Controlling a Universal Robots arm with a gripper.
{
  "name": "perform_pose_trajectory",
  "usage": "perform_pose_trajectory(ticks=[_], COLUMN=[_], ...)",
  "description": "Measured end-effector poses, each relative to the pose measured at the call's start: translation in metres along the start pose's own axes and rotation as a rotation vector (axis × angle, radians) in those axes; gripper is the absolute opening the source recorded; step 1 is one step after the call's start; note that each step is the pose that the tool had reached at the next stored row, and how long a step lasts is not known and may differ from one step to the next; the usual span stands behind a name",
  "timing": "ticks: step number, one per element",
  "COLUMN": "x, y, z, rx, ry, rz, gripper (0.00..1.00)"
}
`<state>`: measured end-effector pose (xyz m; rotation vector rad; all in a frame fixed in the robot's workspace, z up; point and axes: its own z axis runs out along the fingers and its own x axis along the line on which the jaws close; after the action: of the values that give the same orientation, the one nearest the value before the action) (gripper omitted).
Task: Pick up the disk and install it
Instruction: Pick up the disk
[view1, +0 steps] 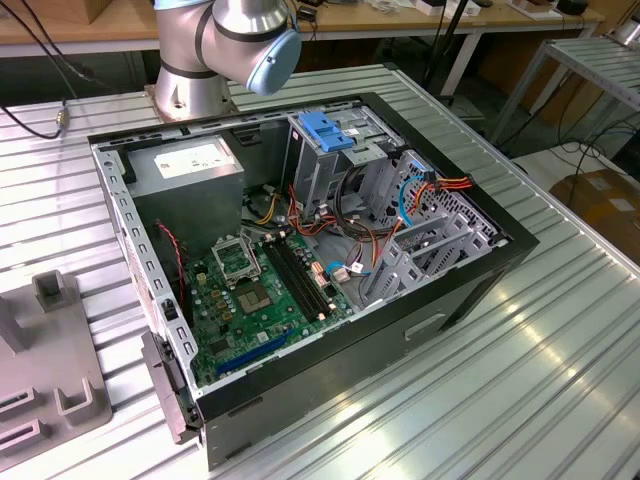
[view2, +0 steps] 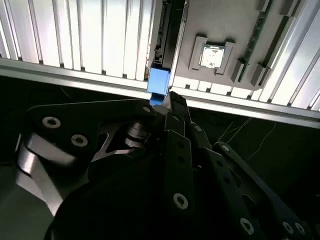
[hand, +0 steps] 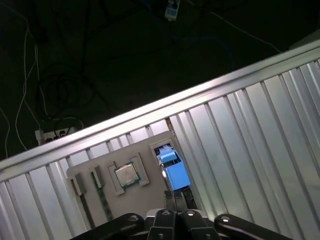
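The black metal end effector (hand: 176, 196) hangs just above the disk (hand: 175, 172). The disk is seen edge-on as a thin dark slab with a bright blue plastic rail end. It stands on edge in a slot of a flat grey plastic holder plate (hand: 145, 147), near a square silver processor chip (hand: 126, 175). The end effector is shut on nothing, neither apart nor clamped on the rail. In the exterior view the plate (view1: 50, 390) lies on the ribbed aluminium counter (view1: 500, 380), at 8 o'clock from the open black computer case (view1: 420, 325).
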<state>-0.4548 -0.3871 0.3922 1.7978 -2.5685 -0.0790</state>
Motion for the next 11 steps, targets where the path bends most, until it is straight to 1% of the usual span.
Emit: perform_pose_trajectory(ticks=[1,3,6,8,9,11], x=[0.0000,0.0000,-0.0019,-0.0037,-0.0046,-0.0052], y=[0.0000,-0.0002,0.0001,0.0005,0.0007,0.0009], z=[0.0003,0.0020,0.0049,0.0072,0.0083,0.0103], rx=[-0.0004,-0.0009,0.0012,0.0026,0.0032,0.0034], ry=[0.0009,0.0051,0.0074,0.0085,0.0092,0.0112], rz=[-0.020,-0.075,-0.100,-0.113,-0.120,-0.144], gripper=[0.10,0.10,0.11,0.23,0.23,0.36])
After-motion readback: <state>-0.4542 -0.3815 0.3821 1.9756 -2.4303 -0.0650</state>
